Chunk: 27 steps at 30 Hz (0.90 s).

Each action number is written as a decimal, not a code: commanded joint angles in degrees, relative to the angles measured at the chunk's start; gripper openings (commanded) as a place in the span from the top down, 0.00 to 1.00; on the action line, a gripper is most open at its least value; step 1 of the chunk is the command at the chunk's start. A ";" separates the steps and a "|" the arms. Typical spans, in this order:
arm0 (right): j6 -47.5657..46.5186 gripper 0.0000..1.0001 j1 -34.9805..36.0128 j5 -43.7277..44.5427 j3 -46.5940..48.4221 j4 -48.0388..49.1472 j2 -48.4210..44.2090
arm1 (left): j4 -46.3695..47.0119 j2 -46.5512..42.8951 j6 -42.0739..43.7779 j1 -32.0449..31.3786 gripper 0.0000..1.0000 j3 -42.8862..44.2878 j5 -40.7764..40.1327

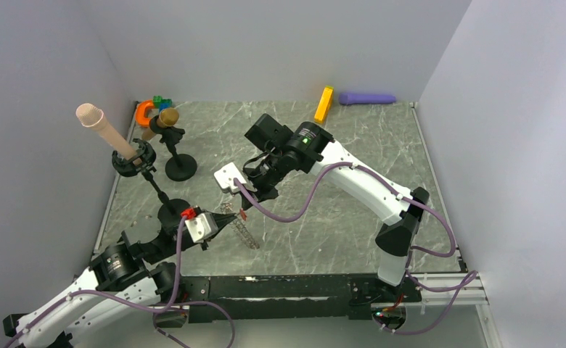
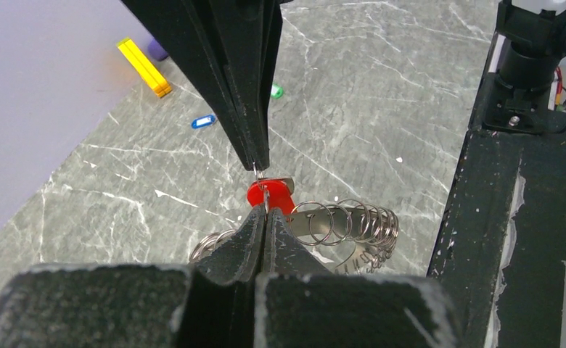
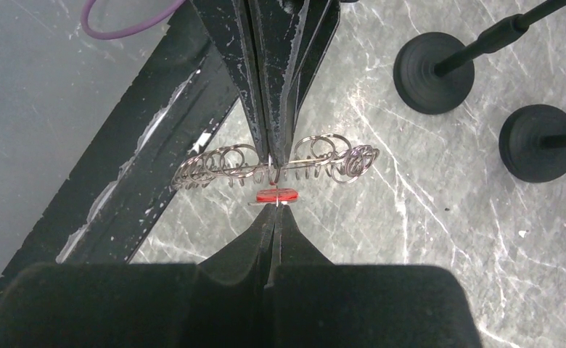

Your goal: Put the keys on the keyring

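Near the front of the desk [image 1: 323, 239], the left fingers [image 2: 265, 217], pressed together, pinch the keyring [image 2: 353, 221], whose loops spread to either side. The right fingers [image 3: 275, 217], likewise closed, grip the red key [image 2: 271, 194] just beside the keyring. Farther back, the blue key [image 2: 203, 121] and green key [image 2: 276, 91] lie on the desk near the orange block [image 2: 144, 67].

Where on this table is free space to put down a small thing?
Free: the marble between the right arm and the front rail; the back middle between the stands and the orange block. Crowded: around the keyring.
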 commanded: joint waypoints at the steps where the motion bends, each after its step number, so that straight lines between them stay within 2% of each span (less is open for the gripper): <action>1: -2.65 1.00 -0.29 -0.37 1.57 -0.28 -0.10 | 2.92 -1.68 -2.80 0.13 1.00 0.69 -2.28; 11: -4.96 1.00 -0.27 -0.67 2.61 -0.26 0.27 | 3.76 -3.85 -8.67 0.17 1.00 -0.79 -3.39; 27: -4.66 1.00 0.07 -2.14 2.59 0.38 0.47 | 6.17 -2.40 -8.09 0.17 1.00 -1.01 -4.10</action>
